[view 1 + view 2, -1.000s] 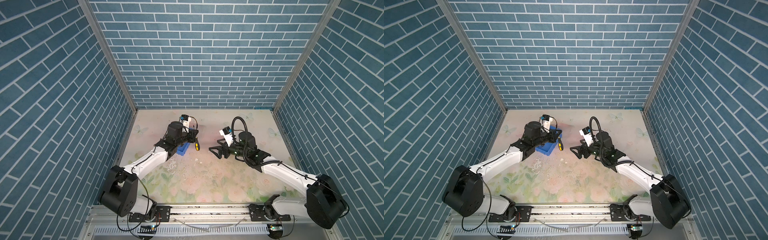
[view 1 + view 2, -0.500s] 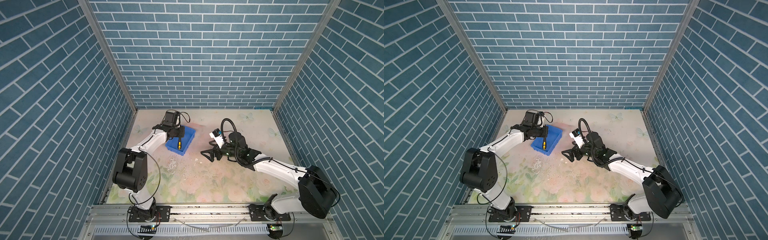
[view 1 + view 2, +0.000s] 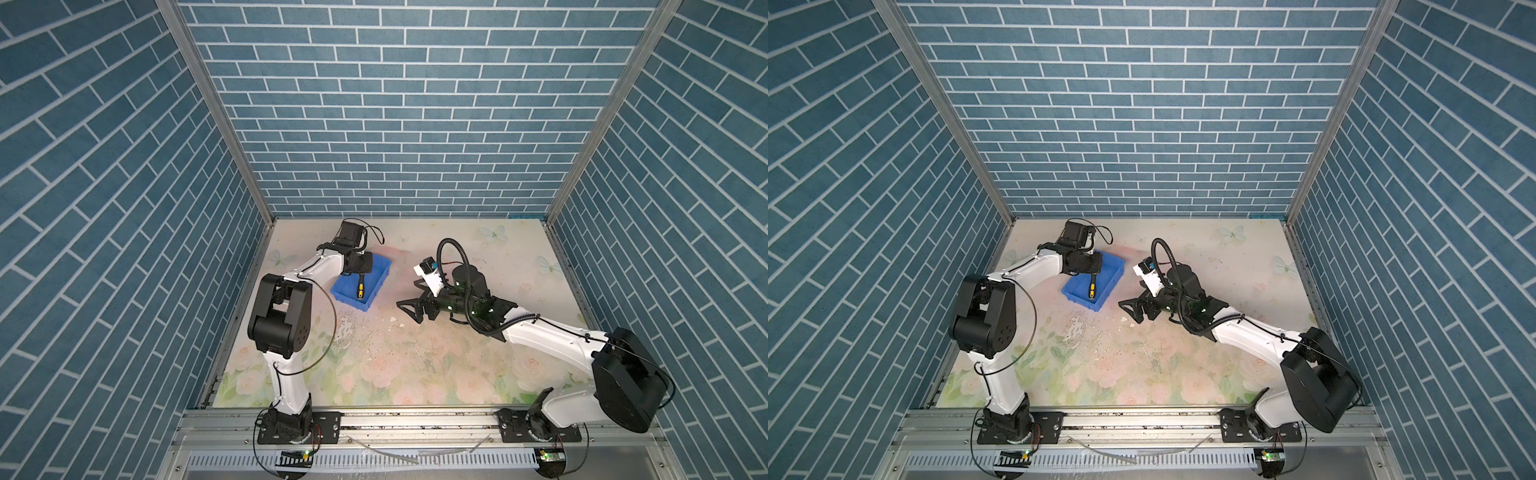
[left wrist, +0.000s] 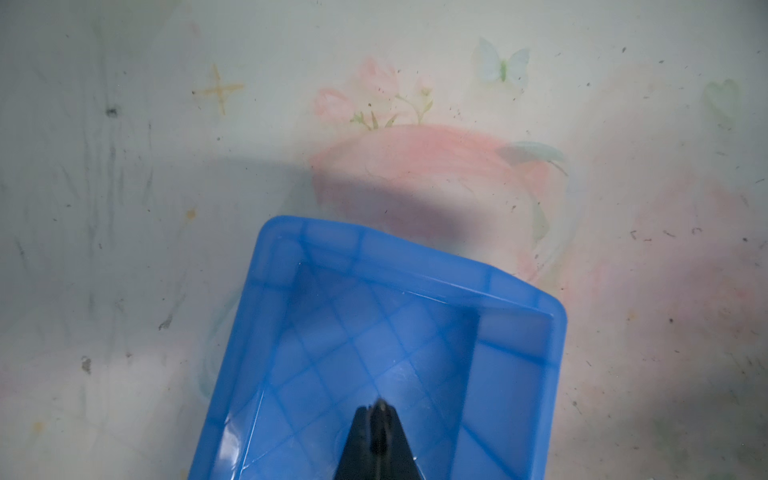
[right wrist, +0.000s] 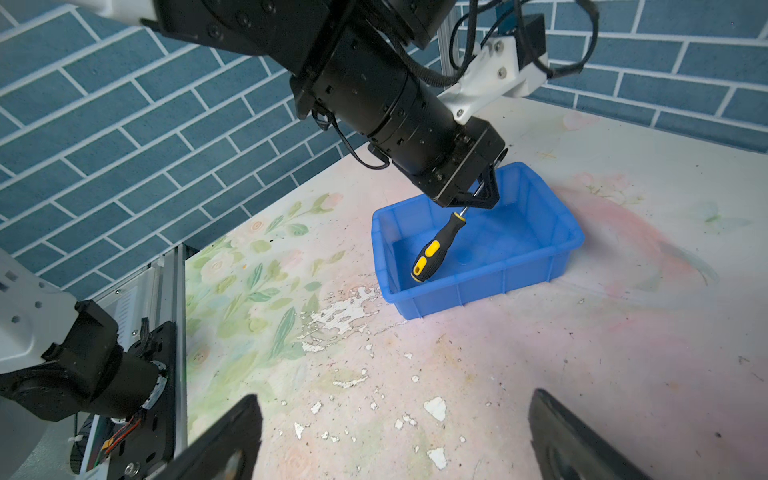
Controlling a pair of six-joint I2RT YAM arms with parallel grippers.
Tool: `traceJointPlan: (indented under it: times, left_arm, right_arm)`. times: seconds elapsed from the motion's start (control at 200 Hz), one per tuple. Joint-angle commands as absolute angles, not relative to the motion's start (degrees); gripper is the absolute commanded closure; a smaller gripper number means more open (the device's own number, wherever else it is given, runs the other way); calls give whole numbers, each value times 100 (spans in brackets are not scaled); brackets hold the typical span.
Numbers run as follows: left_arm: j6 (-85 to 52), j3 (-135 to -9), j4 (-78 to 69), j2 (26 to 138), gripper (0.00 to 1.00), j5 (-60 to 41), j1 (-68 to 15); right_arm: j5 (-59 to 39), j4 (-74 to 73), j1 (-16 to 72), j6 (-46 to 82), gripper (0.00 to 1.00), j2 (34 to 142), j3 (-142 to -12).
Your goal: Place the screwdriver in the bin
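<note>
A robot lab cell is shown: brick-printed panels (image 3: pixel 399 104) are framed around a floral bench (image 3: pixel 415 365), with robot arms (image 3: pixel 552 336) bolted to an aluminium rail (image 3: pixel 415 424).

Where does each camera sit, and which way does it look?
Top views: high at the front, looking down toward the back wall; left arm and right arm show whole.
Left wrist: on the left arm, looking down into the bin; only the tips of the shut left gripper show.
Right wrist: low over the table, facing the bin; the open right gripper and the left arm show.
Shared: right wrist and both top views show the screwdriver hanging from the left gripper into the bin.
</note>
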State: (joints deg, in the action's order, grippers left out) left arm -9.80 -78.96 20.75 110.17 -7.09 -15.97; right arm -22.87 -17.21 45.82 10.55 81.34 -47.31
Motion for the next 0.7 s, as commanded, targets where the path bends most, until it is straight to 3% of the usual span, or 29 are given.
traceJointPlan:
  times: [0.0, 0.4, 0.575, 0.695]
  left_arm:
    - [-1005, -8046, 2114, 11185, 92, -693, -1555]
    - [-932, -7722, 1968, 10426, 29, -458, -1556]
    - [-980, -7167, 1444, 9505, 7, -368, -1564]
    - [-924, -6585, 754, 8832, 0, -297, -1564]
  right_arm:
    - [-2102, -1818, 4610, 837, 1, 8140, -4957]
    - [-1405, -2165, 4603, 922, 1, 7860, -4615]
    - [-959, -2258, 4483, 922, 1, 7634, -4460]
    - [-688, -2328, 4280, 974, 1, 7374, -4275]
